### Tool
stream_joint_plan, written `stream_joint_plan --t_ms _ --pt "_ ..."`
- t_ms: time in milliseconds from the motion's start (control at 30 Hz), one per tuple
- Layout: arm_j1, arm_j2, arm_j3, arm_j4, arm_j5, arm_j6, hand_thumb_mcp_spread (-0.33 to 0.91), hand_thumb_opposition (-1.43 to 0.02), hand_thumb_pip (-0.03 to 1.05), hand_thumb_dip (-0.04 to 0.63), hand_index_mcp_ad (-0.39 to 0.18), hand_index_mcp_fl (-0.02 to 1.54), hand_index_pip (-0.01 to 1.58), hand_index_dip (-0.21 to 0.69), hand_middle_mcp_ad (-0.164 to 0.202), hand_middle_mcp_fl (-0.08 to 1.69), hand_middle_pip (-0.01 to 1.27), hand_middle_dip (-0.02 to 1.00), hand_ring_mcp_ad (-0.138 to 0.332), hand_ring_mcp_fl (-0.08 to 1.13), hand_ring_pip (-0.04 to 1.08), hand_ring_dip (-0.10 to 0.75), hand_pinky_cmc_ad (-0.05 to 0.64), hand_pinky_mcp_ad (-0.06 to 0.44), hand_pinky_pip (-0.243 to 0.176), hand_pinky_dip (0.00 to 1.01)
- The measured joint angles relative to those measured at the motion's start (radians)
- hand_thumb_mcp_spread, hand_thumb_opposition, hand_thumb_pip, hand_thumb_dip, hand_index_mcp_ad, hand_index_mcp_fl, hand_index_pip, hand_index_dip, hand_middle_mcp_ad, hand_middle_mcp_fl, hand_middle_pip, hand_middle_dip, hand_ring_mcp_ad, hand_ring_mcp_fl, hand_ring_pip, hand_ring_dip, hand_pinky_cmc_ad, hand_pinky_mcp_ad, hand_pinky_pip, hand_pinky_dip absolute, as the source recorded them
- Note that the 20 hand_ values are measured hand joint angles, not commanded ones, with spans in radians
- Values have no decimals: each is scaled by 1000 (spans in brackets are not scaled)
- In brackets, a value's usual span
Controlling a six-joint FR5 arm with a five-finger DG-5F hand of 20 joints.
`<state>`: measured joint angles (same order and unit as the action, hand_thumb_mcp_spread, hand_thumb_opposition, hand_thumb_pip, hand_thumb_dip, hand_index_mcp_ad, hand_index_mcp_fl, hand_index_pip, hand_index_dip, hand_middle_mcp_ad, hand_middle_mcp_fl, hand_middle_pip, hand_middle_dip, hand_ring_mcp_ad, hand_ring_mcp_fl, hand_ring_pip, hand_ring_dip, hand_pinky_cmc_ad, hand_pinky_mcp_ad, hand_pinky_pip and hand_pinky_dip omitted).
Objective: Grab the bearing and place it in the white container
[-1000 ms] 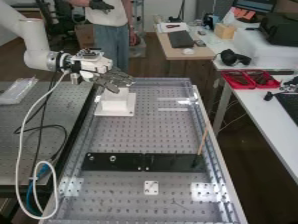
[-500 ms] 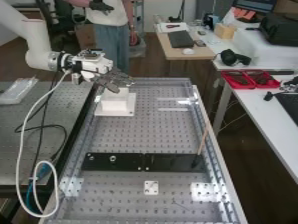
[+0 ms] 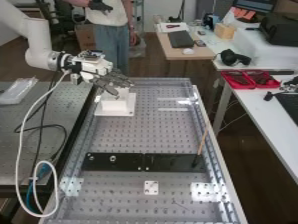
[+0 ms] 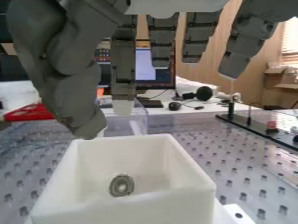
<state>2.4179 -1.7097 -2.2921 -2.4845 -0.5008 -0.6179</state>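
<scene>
Bearing (image 4: 122,185) inside the box (image 4: 126,213); from where I stand, can't tell whether flat or propped. Hand (image 3: 112,81) just above the box, fingers apart, nothing clamped. Placement looks done. Bearing likely steel: stiff, dense for its size, slick, hardly fragile. Any regrip: pinch across the outer ring.

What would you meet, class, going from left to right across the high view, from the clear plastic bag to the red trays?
Clear plastic bag, white container, small white plate with holes, dark flat object on the far desk, thin wooden stick, red trays.
</scene>
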Motion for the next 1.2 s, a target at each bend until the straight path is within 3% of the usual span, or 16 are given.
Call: stream_joint_plan --t_ms 233,467,633,800,1200 --pt "-2 25 -7 12 5 -18 319 -805 712 302 -126 5 1311 227 61 7 127 202 112 2 89 87 391 297 -63 321" --pt "-44 148 -9 2 -26 -71 316 -805 712 302 -131 3 1290 215 61 7 127 202 112 2 89 87 393 297 -79 339" --pt "-114 243 5 -47 -95 -97 319 -805 702 298 -126 2 1222 204 63 5 127 202 113 2 89 87 393 297 -77 337" --pt "-222 325 52 -133 -211 -118 304 -785 670 298 -122 26 1058 201 65 7 127 202 113 2 89 87 389 297 -80 354" --pt "-464 362 180 -285 -475 -120 286 -777 667 284 -119 91 901 188 66 19 127 202 113 2 89 87 393 297 -80 382"
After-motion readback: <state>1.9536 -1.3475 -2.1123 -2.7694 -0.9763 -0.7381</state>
